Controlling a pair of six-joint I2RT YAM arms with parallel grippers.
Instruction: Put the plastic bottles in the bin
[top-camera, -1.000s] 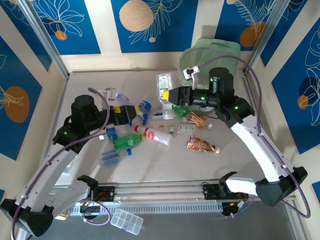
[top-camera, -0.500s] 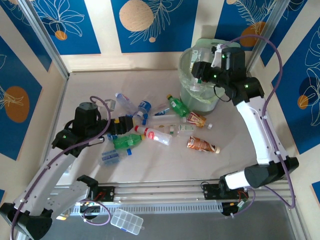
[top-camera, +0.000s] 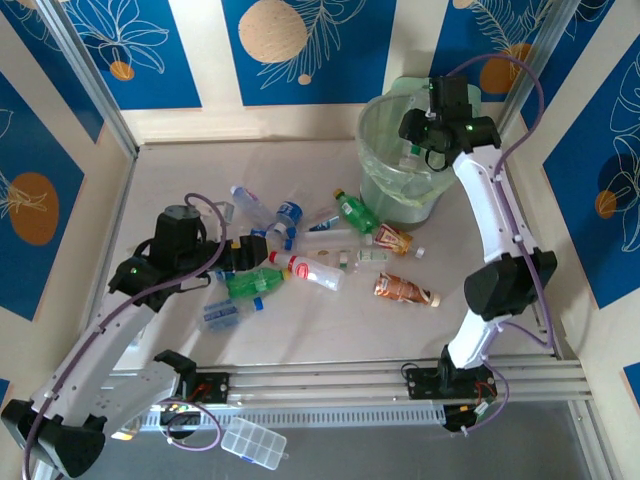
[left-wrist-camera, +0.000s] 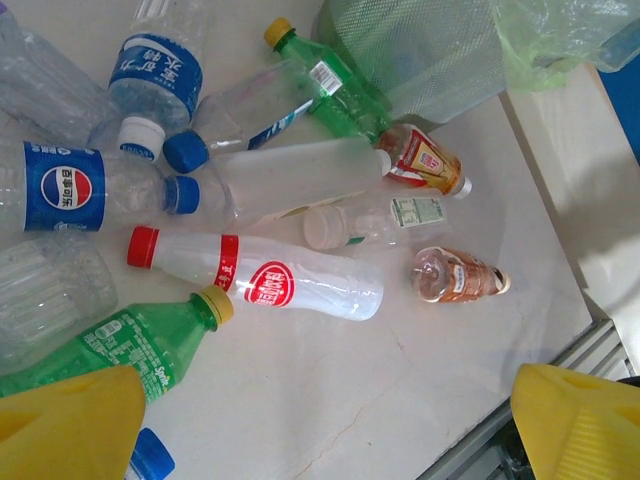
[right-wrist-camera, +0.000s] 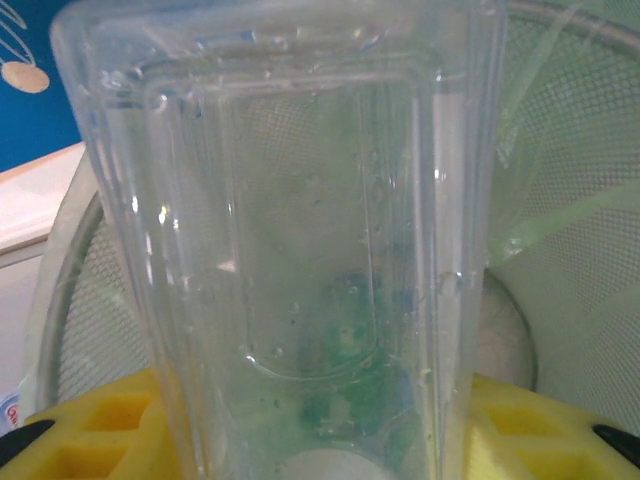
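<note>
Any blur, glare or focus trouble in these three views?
Top external: sharp and evenly lit, only faint shadows under the bottles. Left wrist: labels read crisply; the yellow jaws at the bottom corners look soft, too near to focus. Right wrist: the clear bottle, held over the bin, sits against the lens, hazy, with white glare along its ribs.

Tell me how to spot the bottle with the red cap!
Find the big pale-green bin at the back right of the table. Left of it lies a heap of bottles, with a milky-white bottle on its side. Its red cap, red band and round red logo set it apart from blue- and yellow-capped neighbours.
</note>
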